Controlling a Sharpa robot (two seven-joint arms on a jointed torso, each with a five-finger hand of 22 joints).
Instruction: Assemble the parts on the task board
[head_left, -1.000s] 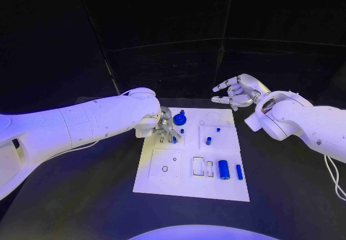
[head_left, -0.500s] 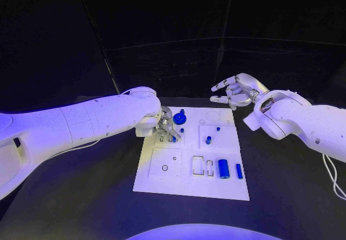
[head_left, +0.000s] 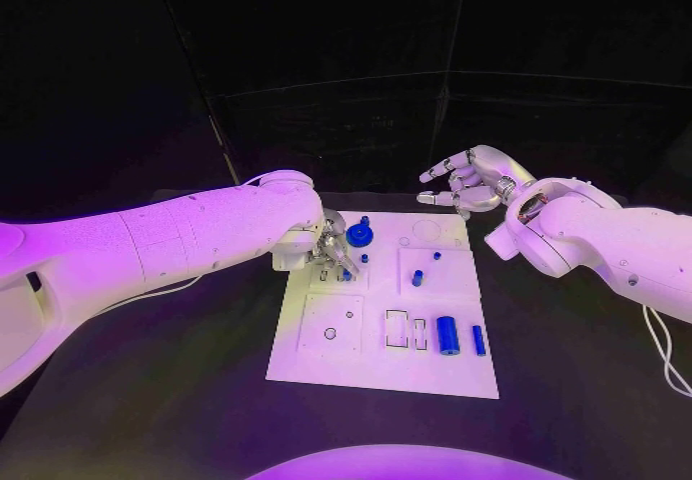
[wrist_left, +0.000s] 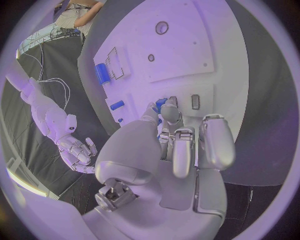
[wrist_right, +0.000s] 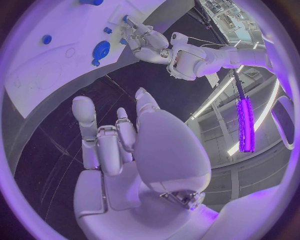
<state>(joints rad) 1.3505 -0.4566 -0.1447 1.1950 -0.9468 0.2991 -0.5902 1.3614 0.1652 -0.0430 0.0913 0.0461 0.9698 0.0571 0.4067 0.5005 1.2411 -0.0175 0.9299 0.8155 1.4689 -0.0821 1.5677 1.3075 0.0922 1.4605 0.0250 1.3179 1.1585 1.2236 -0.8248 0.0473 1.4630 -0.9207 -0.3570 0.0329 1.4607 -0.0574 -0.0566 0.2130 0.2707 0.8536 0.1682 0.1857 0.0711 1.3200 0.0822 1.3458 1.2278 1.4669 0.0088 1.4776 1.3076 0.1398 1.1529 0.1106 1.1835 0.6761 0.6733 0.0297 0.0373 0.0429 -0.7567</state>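
Observation:
The white task board (head_left: 378, 365) lies in the middle of the black table. My left hand (head_left: 323, 251) is low over its far left part. Thumb and a finger pinch a small blue peg (wrist_left: 161, 103) against the board (wrist_left: 181, 45); the same peg (head_left: 348, 277) pokes out under the fingers in the head view. A round blue gear-like part (head_left: 359, 237) stands just beyond that hand. My right hand (head_left: 464, 183) hovers past the board's far edge, fingers spread and holding nothing. In the right wrist view that hand (wrist_right: 119, 145) is well clear of the board (wrist_right: 37, 70).
Short blue pegs (head_left: 417, 280) stand in the board's right half. A thick blue cylinder (head_left: 447, 337) and a slim blue piece (head_left: 477, 342) lie nearer the front, beside two rectangular slots (head_left: 397, 331). A round hole (head_left: 329, 336) is front left.
My right hand has held still past the board's far edge. The left hand stays over the same spot with the peg.

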